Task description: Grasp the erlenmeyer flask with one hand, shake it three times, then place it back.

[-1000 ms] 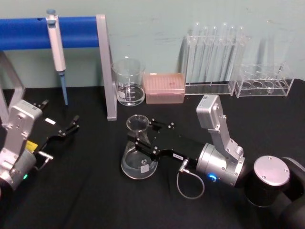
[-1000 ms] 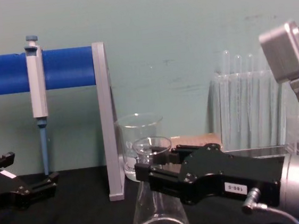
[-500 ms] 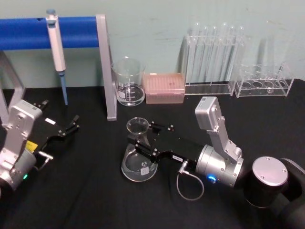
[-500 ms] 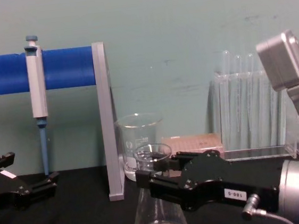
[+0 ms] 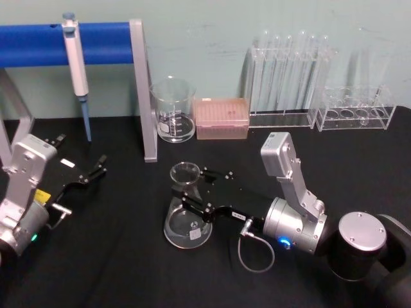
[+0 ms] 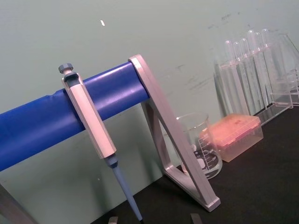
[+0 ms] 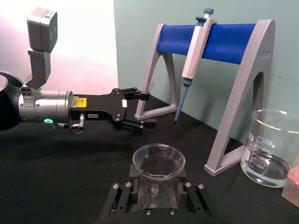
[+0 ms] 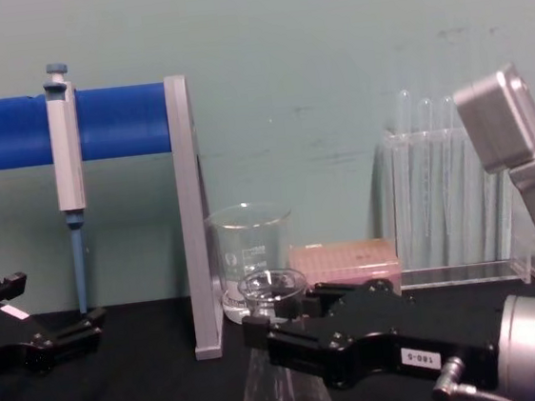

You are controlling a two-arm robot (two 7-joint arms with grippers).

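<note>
Where its neck narrows, right gripper (image 5: 191, 187) grips flask (image 5: 185, 226)

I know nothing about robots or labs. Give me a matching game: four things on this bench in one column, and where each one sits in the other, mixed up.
Things:
1. erlenmeyer flask
2. pipette
3. beaker
4. tip box

Places:
A. hanging on the blue bar
B. pink, just right of the beaker
C. neck between the fingers of the right gripper
D. at the back, beside the grey stand leg

Pairs: 1-C, 2-A, 3-D, 4-B
</note>
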